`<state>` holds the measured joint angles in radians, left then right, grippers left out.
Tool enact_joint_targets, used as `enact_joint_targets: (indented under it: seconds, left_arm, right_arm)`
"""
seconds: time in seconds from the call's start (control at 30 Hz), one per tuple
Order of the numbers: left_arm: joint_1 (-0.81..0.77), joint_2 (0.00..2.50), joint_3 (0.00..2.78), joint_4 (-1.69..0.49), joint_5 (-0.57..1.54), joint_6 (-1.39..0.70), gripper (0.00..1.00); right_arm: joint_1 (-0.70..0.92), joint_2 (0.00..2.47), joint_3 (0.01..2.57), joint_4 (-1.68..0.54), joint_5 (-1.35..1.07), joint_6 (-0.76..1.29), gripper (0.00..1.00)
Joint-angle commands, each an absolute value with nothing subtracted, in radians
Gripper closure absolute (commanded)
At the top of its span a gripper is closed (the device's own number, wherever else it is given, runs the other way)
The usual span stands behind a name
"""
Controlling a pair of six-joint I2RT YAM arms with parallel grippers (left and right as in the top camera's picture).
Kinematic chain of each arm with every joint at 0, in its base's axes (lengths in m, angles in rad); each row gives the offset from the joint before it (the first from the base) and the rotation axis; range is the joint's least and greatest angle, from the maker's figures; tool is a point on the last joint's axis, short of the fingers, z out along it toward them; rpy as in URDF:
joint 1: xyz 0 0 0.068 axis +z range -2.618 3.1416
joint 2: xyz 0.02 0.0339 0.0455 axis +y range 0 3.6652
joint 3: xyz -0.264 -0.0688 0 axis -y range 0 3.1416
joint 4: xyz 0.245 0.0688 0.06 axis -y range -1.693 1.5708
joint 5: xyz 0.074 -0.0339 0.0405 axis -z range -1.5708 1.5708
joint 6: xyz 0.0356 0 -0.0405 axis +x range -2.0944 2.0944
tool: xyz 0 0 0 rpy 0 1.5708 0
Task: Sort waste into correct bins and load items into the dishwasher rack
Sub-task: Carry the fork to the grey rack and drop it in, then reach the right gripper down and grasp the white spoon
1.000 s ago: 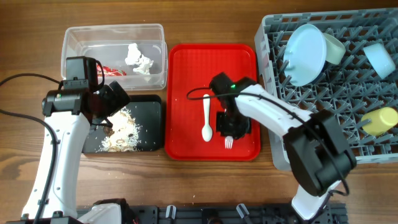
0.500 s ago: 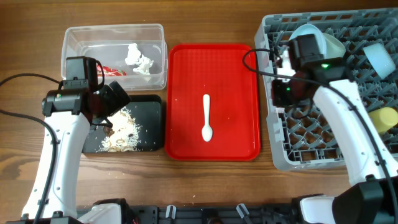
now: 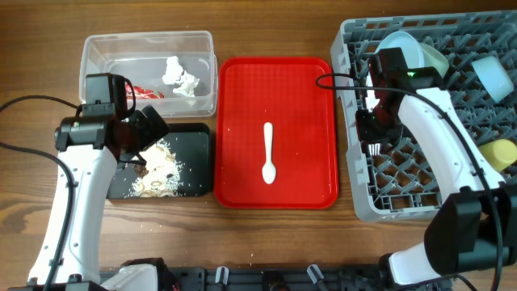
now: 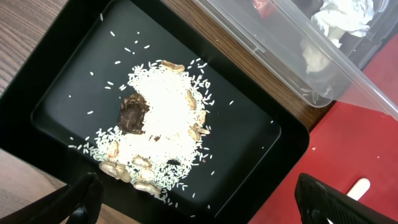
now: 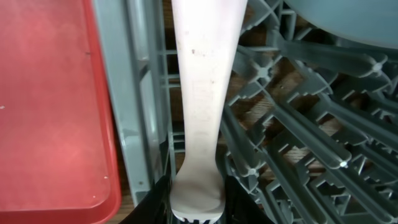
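My right gripper [image 3: 372,129] is shut on the white plastic fork [image 5: 200,106] and holds it over the left side of the grey dishwasher rack [image 3: 404,182]; its tines show in the overhead view [image 3: 374,149]. The white spoon [image 3: 269,151] lies on the red tray. The light blue plate [image 3: 397,69], pale green bowl [image 3: 436,61], light blue bowl [image 3: 493,77] and yellow cup [image 3: 494,156] stand in the rack. My left gripper [image 4: 199,205] is open over the black tray [image 4: 261,134] of food scraps [image 4: 158,124]. The clear tub [image 3: 97,52] holds the red wrapper [image 3: 145,92] and white tissue [image 3: 181,75].
The flat red serving tray [image 3: 242,97] lies between the black tray and the rack, its right rim close to the rack wall [image 5: 134,93]. Bare wooden table shows at the left and front.
My right gripper lifted the fork off the red tray, carried it right to the rack, and has now lowered a little along the rack's left side. The left arm has not moved.
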<state>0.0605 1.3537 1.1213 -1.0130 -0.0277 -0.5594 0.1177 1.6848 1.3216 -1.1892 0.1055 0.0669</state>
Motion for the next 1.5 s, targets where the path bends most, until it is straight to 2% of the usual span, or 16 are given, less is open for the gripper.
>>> enact_joint_targets:
  seconds: [0.0, 0.23, 0.3, 0.37, 0.5, 0.57, 0.73, 0.9, 1.33, 1.47]
  left_arm:
    - [0.065, 1.341, 1.126, -1.011, -0.019, -0.566, 0.0]
    - [0.065, 1.341, 1.126, -1.011, -0.02, -0.566, 0.0]
    - [0.065, 1.341, 1.126, -1.011, -0.019, -0.566, 0.0]
    - [0.065, 1.341, 1.126, -1.011, -0.02, -0.566, 0.0]
    - [0.065, 1.341, 1.126, -1.011, -0.02, -0.566, 0.0]
    - [0.065, 1.341, 1.126, -1.011, -0.019, -0.566, 0.0]
    - [0.065, 1.341, 1.126, -1.011, -0.02, -0.566, 0.0]
    - [0.065, 1.341, 1.126, -1.01, -0.02, -0.566, 0.0]
    - [0.065, 1.341, 1.126, -1.01, -0.02, -0.566, 0.0]
    - [0.065, 1.341, 1.126, -1.011, -0.02, -0.566, 0.0]
  right_arm:
    - [0.117, 1.705, 1.313, -1.191, 0.146, 0.105, 0.93]
    - [0.117, 1.71, 1.313, -1.2, 0.107, 0.103, 0.92]
    - [0.117, 1.71, 1.313, -1.203, 0.108, 0.104, 0.83]
    - [0.117, 1.71, 1.313, -1.206, 0.108, 0.104, 0.66]
    - [0.117, 1.709, 1.313, -1.213, 0.1, 0.107, 0.5]
    - [0.117, 1.707, 1.316, -1.206, 0.097, 0.109, 0.46]
    - [0.117, 1.652, 1.399, -1.208, 0.062, 0.13, 0.44]
    - [0.185, 1.577, 1.466, -1.11, -0.28, 0.138, 0.4]
    - [0.593, 1.872, 1.464, -1.105, -0.248, 0.369, 0.37]
    - [0.671, 1.979, 1.464, -1.09, -0.222, 0.398, 0.37]
